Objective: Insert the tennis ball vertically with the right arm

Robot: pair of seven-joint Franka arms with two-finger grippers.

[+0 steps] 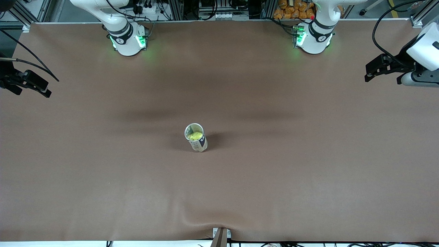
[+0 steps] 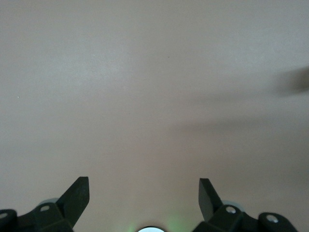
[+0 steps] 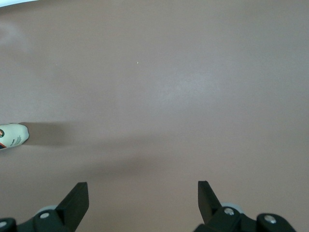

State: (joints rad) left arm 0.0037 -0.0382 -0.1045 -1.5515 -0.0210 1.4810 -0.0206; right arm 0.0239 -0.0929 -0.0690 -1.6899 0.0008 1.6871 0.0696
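Note:
An upright open can point(image 1: 196, 138) stands at the middle of the brown table, with a yellow-green tennis ball point(image 1: 195, 136) inside it, below the rim. My right gripper point(image 1: 37, 85) is open and empty, up over the right arm's end of the table, well away from the can. In the right wrist view its gripper point(image 3: 143, 186) is over bare table and the can's side point(image 3: 12, 136) shows at the edge. My left gripper point(image 1: 382, 76) is open and empty over the left arm's end; the left wrist view point(image 2: 144, 186) shows only bare table.
The brown mat point(image 1: 274, 171) covers the table and has a ripple at its edge nearest the front camera point(image 1: 205, 219). The two arm bases point(image 1: 127, 40) point(image 1: 313, 37) stand along the edge farthest from the camera.

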